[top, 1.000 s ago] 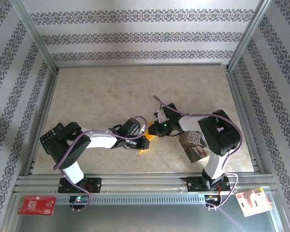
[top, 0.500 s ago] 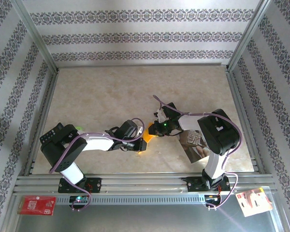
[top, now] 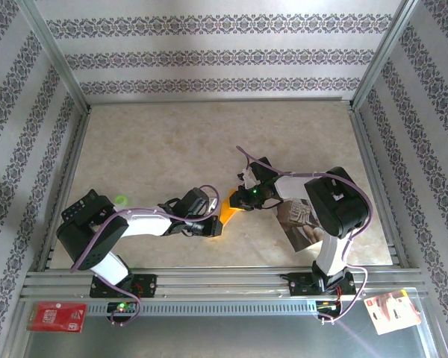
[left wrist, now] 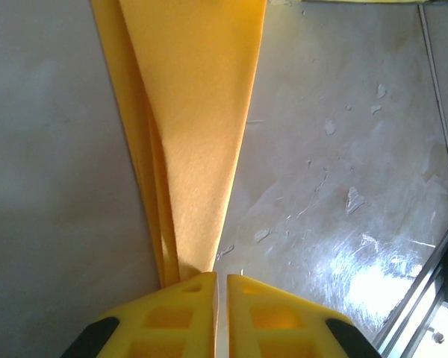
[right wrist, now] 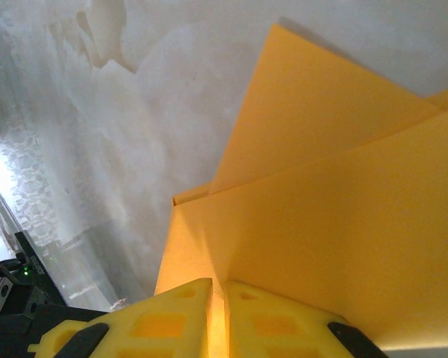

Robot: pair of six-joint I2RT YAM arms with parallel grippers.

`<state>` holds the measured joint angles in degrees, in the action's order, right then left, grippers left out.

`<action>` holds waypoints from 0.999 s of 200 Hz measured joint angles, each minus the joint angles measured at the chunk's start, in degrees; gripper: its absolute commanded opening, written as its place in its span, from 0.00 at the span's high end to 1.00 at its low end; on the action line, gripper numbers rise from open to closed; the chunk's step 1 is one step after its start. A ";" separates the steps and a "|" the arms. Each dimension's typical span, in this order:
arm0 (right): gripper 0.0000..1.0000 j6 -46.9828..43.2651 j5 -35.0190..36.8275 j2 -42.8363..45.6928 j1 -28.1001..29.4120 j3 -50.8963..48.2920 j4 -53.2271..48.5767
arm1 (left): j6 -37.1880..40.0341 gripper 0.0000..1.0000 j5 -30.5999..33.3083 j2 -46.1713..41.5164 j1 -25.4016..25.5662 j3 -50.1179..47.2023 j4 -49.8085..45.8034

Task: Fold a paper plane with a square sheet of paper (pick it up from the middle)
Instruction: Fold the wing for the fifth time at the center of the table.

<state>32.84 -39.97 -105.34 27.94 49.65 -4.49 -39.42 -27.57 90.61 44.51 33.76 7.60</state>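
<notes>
1. The left pincer (left wrist: 222, 298) has its yellow jaws drawn together to a thin slit. They nip the narrow end of the folded orange paper (left wrist: 194, 112), whose layers fan wider away from the jaws.
2. The right pincer (right wrist: 218, 298) is likewise closed to a slit, clamped on a layered edge of the same paper.
3. Nearest of all, on the metal ledge (top: 224, 335), a red card (top: 56, 317) lies well to the left of the photo sheet (top: 297, 227) and nearer. Its white print is too small to read.
4. A red-and-white card (top: 392, 312) lies on the same ledge, to the right of the photo sheet and nearer. Its lettering is also too small to read.
5. The photo sheet, glossy grey-brown, lies flat on the bench (top: 157, 142), partly hidden by the right arm (top: 336, 205).
6. The orange paper is just left of the photo sheet, stretched slantwise between the two pincers. Whether it touches the bench I cannot tell.
7. A small green spot (top: 120, 200) sits well left of the photo sheet, beside the left arm (top: 104, 227).
8. The bench is pale beige, marbled and shiny, with scuffed flecks in the wrist views.
9. Beyond the photo sheet, aluminium posts (top: 56, 56) frame walls (top: 209, 56) papered in white with dark ornamental bands.
</notes>
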 measured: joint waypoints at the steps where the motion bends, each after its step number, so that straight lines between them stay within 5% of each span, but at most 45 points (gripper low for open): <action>1: 0.83 0.00 0.00 0.00 0.00 0.00 0.00 | 0.00 0.90 0.02 -0.02 0.02 -0.02 0.00; 145: 0.83 -0.02 0.02 -0.22 0.00 0.57 -0.96 | 1.27 0.91 -2.03 -11.23 0.07 -1.64 -8.83; 200: 0.83 -0.02 0.02 -0.26 0.00 0.61 -1.07 | 0.20 0.92 -2.10 -2.69 -0.02 4.74 -6.69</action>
<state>32.82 -39.94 -105.60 27.94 50.26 -5.56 -39.22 -29.67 87.92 44.49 38.50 0.91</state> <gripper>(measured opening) 0.171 0.086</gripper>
